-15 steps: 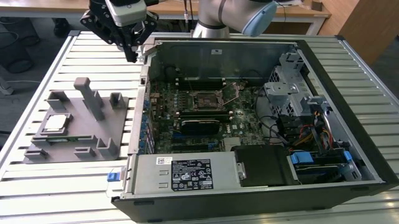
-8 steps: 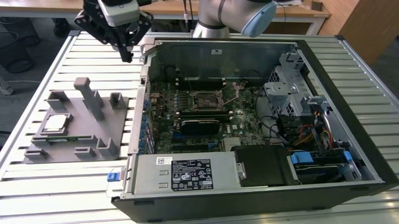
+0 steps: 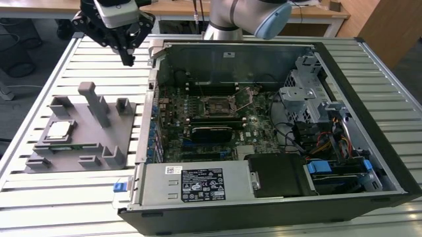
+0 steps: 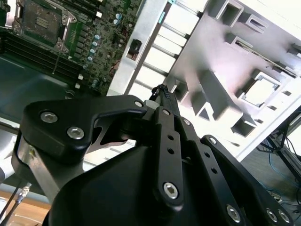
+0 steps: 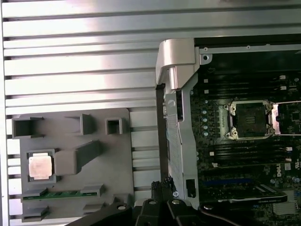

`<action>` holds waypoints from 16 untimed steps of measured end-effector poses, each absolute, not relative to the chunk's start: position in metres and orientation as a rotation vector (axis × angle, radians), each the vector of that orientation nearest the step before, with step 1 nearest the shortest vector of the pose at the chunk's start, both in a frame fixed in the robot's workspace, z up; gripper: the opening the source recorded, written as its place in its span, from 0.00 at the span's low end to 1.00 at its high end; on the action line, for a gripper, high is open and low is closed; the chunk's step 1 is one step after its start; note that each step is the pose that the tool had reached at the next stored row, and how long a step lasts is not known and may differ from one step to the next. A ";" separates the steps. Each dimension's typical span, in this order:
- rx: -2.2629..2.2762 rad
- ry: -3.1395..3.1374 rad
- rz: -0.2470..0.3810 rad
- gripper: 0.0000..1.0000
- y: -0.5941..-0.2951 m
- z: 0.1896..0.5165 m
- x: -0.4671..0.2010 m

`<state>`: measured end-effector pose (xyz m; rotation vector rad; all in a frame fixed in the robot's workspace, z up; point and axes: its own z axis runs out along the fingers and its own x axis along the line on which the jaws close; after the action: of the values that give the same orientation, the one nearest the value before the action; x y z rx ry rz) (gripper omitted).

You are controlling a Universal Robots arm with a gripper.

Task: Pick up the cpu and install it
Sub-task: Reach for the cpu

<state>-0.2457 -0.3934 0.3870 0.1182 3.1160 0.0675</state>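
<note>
We count one cpu point(image 3: 59, 130), sitting in one grey fixture point(image 3: 99, 145); one gripper point(image 3: 126, 60) over table point(image 3: 86, 71), fingers point(image 4: 164, 98) closed, gripping nothing.

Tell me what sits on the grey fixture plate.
The cpu lies in a square pocket of the fixture plate, a green strip slotted beside it. Their undersides are covered.
</note>
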 end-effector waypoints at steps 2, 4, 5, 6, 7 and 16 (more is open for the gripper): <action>0.118 3.116 0.068 0.11 -0.393 0.387 -0.249; 0.118 3.116 0.067 0.11 -0.393 0.387 -0.251; 0.118 3.116 0.067 0.11 -0.393 0.387 -0.253; 0.118 3.116 0.068 0.11 -0.393 0.387 -0.254; 0.118 3.116 0.067 0.11 -0.393 0.386 -0.256; 0.118 3.116 0.068 0.11 -0.392 0.386 -0.270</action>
<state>-0.2698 -0.3922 0.3857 0.1182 3.1163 0.0675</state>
